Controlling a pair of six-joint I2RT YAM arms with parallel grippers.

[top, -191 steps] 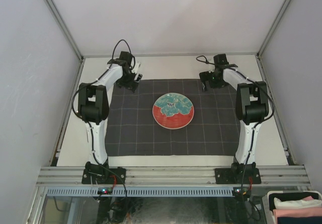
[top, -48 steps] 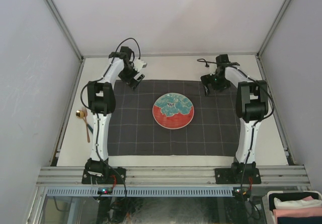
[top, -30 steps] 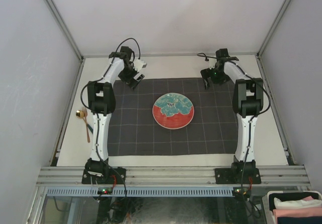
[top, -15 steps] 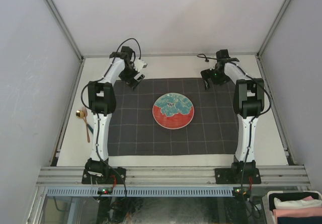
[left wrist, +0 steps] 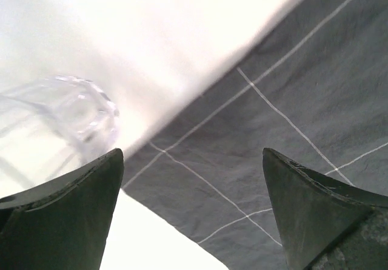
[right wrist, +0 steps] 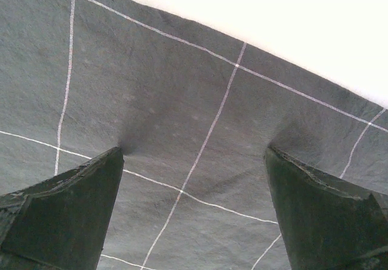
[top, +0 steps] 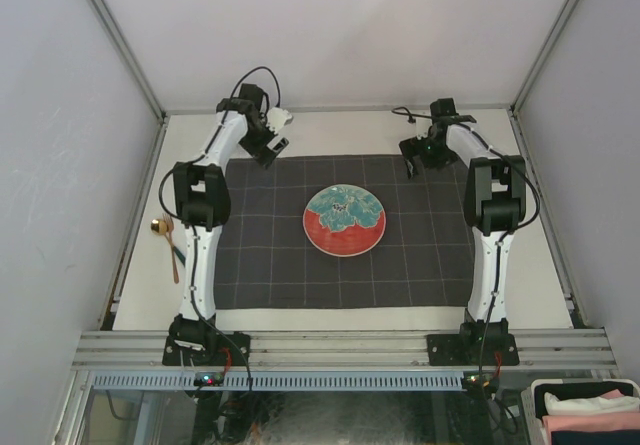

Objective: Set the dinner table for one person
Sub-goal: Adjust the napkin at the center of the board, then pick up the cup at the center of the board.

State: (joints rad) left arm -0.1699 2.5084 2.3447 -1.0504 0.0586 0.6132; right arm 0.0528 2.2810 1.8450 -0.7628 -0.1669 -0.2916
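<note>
Plainly, the left end effector [left wrist: 193, 155] is hanging spread wide and empty over the far-left corner of the checked cloth [left wrist: 291, 118]. A clear glass [left wrist: 66, 115] is standing on the bare tabletop [left wrist: 157, 33] just beyond that corner, outside the finger at the left of the wrist view rather than between the two. To take it, I judge, the arm is needing a sideways shift off the cloth.

The right end effector [right wrist: 194, 150] is likewise splayed and carrying nothing, its tips seeming to be pressing the cloth's far-right corner, where the fabric is puckering. The plate [top: 344, 221] is sitting mid-cloth. A gold spoon [top: 168, 248] is lying on the tabletop left of the cloth, its long axis running near to far with the bowl at the far end; the left arm is much the nearer.
</note>
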